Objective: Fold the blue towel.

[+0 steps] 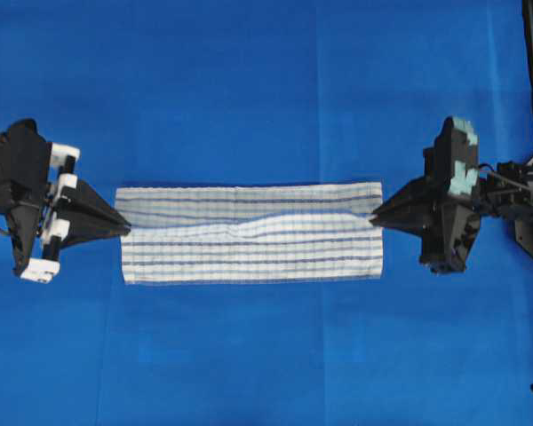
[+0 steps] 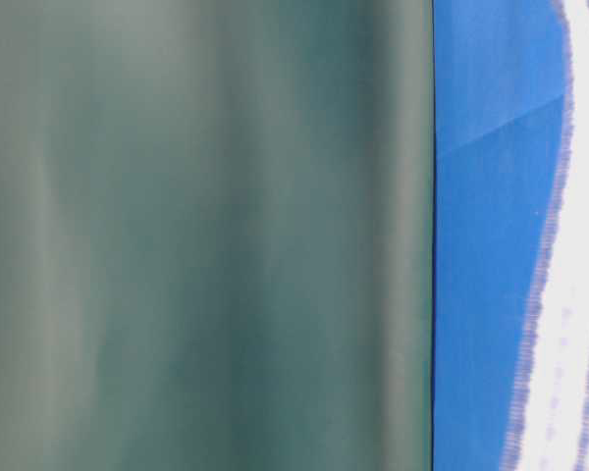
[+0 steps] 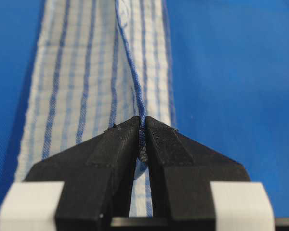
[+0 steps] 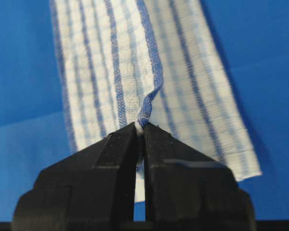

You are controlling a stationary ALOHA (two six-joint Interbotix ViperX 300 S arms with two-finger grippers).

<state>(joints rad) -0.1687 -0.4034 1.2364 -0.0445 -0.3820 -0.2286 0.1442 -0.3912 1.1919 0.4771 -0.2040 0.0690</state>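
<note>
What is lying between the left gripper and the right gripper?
Only the blue towel, pinched at its ends by left gripper and right gripper; overhead view.

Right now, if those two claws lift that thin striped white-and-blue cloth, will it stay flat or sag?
The striped cloth would probably sag: it already ridges between the left gripper and right gripper. Being thin, it likely weighs little.
</note>
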